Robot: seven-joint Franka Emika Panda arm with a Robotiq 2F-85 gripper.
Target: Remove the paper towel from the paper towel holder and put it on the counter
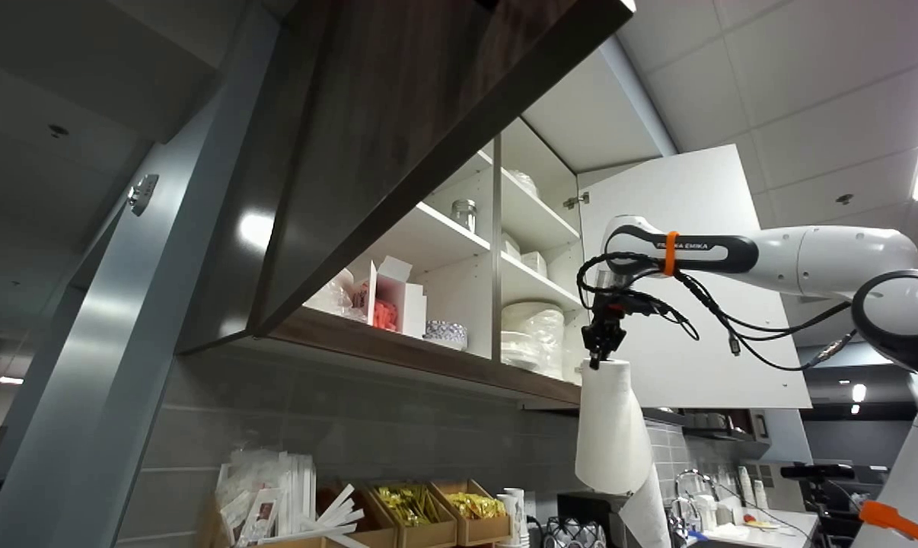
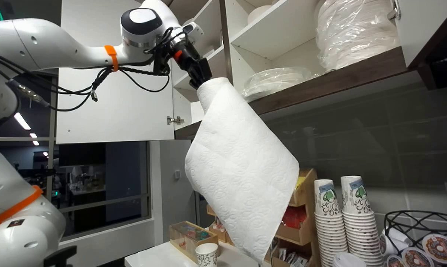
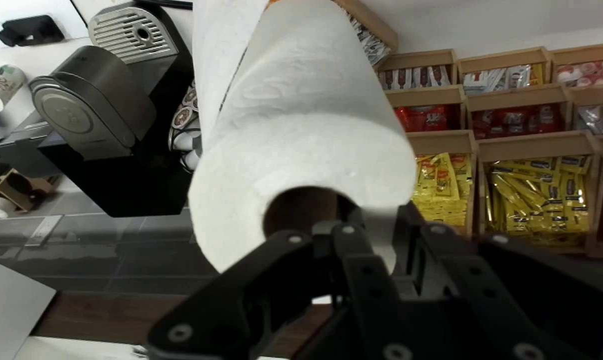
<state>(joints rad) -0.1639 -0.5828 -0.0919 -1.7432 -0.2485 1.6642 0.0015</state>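
Note:
The paper towel (image 1: 611, 441) is a white roll that hangs in the air, slightly tilted, below the open cupboard. A loose sheet hangs from it and covers most of the roll in an exterior view (image 2: 242, 159). My gripper (image 1: 599, 361) is at the top end of the roll and also shows there in an exterior view (image 2: 202, 81). In the wrist view the roll (image 3: 301, 145) shows its open core. My gripper (image 3: 379, 220) is shut on the roll's wall, one finger in the core and one outside. The white counter (image 2: 149, 258) is below. No paper towel holder shows.
The open cupboard (image 1: 428, 228) with dishes is close beside the gripper. Stacked paper cups (image 2: 331, 222), a wire basket (image 2: 420, 222) of pods and a clear box (image 2: 190, 237) stand below. A coffee machine (image 3: 91, 105) and wooden packet bins (image 3: 536, 145) show in the wrist view.

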